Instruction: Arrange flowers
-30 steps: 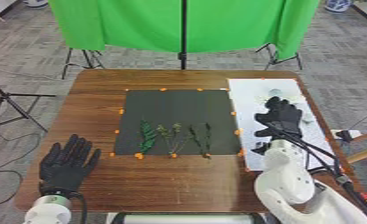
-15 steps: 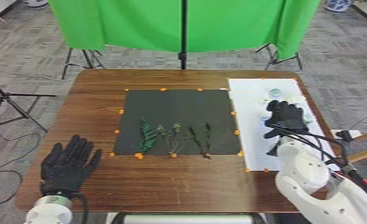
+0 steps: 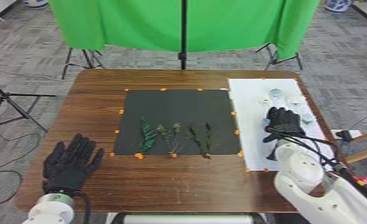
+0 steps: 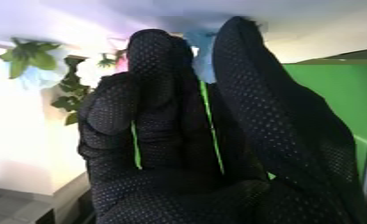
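Observation:
In the head view my right hand is over the white sheet, its fingers partly curled, close to the pale flowers. The right wrist view shows my right hand with partly curled fingers and the thumb beside them; a pale blue flower is at the fingertips, and whether they touch it is unclear. More flowers are beyond the hand. On the black mat lie a green leaf, yellowish sprigs and dark stems. My left hand rests open, left of the mat.
Orange markers edge the mat and sheet on the brown table. A green cloth on stands hangs behind the table. Cables run along my right arm, and a wooden-legged item stands beyond the table's right edge.
My right hand has moved mainly down toward the white sheet. My left hand has barely shifted.

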You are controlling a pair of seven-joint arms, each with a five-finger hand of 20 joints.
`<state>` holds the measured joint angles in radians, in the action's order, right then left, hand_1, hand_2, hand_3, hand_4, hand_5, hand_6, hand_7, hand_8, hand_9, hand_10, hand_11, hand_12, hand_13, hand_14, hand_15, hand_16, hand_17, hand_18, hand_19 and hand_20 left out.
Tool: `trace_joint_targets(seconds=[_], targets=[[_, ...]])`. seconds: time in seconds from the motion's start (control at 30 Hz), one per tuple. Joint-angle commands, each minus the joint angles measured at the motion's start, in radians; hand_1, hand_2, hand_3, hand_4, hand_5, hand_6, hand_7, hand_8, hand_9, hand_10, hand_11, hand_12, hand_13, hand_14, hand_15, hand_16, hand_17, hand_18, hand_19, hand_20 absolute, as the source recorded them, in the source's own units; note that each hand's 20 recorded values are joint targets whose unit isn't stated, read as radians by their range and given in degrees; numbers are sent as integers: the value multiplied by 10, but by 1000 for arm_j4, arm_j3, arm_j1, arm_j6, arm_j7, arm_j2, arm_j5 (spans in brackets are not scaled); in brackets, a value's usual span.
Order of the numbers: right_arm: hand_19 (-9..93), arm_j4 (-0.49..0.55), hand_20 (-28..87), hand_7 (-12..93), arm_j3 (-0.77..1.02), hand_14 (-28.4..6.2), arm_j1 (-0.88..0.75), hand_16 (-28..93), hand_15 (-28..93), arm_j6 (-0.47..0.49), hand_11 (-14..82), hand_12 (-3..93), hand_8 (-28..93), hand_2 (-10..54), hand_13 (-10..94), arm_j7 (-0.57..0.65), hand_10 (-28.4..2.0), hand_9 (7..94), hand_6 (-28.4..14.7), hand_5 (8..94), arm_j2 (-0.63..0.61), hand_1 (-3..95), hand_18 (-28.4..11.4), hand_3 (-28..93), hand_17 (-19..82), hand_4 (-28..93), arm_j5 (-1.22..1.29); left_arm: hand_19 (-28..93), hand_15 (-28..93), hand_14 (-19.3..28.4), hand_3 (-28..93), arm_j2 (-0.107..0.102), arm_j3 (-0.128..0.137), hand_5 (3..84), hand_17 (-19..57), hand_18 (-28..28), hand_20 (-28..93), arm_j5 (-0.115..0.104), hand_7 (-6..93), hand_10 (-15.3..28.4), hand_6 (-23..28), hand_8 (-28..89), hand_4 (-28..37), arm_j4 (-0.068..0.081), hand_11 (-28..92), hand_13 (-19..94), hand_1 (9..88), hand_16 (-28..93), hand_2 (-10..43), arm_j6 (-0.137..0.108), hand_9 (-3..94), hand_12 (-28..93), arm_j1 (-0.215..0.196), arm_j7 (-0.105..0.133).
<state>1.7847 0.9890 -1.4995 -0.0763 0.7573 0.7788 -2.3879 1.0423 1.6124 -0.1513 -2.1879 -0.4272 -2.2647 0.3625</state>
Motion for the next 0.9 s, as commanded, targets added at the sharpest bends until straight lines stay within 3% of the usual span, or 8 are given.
trace_joint_targets(seconds=[0.03, 0.2, 0.4, 0.47, 0.63, 0.73, 0.77, 0.9], targets=[[850, -14, 413, 301, -25, -75, 17, 448, 480, -57, 102, 397, 52, -95, 624, -9, -120, 773, -9, 722, 16, 632, -233, 650, 351, -282, -35, 445, 551, 147, 741, 16, -20, 472, -27, 152, 214, -23, 277, 147, 68, -138, -283, 23, 335, 346, 317, -68, 151, -48, 431, 119, -28, -23], [824, -4, 402, 326, -19, -78, 26, 440, 451, -95, 69, 378, 96, -95, 608, -22, -115, 779, -18, 747, 12, 633, -230, 671, 342, -282, -37, 447, 551, 148, 741, 18, -13, 472, -27, 154, 213, -25, 277, 149, 69, -138, -283, 22, 335, 347, 316, -68, 151, -40, 432, 119, -33, -26], [807, 65, 391, 321, -53, -80, 83, 440, 446, -196, 66, 372, 103, -95, 605, -70, -114, 792, -19, 760, 6, 627, -230, 692, 337, -283, -84, 447, 550, 147, 742, 19, -8, 471, -28, 154, 212, 3, 275, 149, 69, -137, -283, 27, 334, 347, 316, -69, 151, -22, 432, 119, -26, -44], [796, 91, 384, 318, -87, -81, 122, 435, 441, -213, 63, 369, 103, -95, 602, -96, -116, 795, -19, 762, 28, 626, -230, 696, 333, -283, -75, 447, 550, 148, 742, 20, 0, 467, -29, 154, 211, 31, 274, 149, 67, -137, -283, 30, 332, 345, 315, -69, 151, 4, 429, 118, -30, -79], [777, 106, 375, 316, -149, -79, 235, 432, 434, -92, 58, 364, 108, -95, 588, -219, -113, 790, -18, 758, 153, 623, -219, 695, 310, -283, -10, 438, 539, 148, 738, 9, -5, 458, -32, 153, 204, 108, 265, 149, 66, -135, -283, 33, 324, 337, 315, -70, 149, -7, 421, 117, -15, -83], [770, 69, 375, 319, -222, -77, 311, 433, 428, -44, 55, 364, 112, -95, 580, -271, -110, 786, -15, 751, 241, 623, -218, 693, 301, -283, 3, 437, 534, 148, 738, 4, -7, 458, -32, 152, 201, 205, 263, 149, 66, -133, -283, 29, 322, 335, 314, -70, 148, -19, 421, 117, -13, -93], [770, 51, 375, 319, -245, -75, 329, 433, 427, -46, 54, 363, 112, -95, 579, -310, -110, 784, -16, 750, 270, 622, -218, 694, 300, -283, 10, 436, 534, 148, 738, 2, -6, 458, -32, 152, 200, 219, 263, 148, 66, -133, -283, 27, 322, 335, 315, -69, 148, -22, 420, 117, -16, -88], [772, -31, 380, 322, -342, -72, 373, 433, 426, -65, 58, 365, 115, -95, 585, -481, -107, 787, -13, 749, 375, 620, -219, 696, 301, -283, -12, 434, 532, 146, 738, -9, -11, 457, -33, 152, 197, 218, 261, 148, 67, -132, -283, 31, 322, 333, 315, -68, 148, -37, 418, 118, -10, -60]])
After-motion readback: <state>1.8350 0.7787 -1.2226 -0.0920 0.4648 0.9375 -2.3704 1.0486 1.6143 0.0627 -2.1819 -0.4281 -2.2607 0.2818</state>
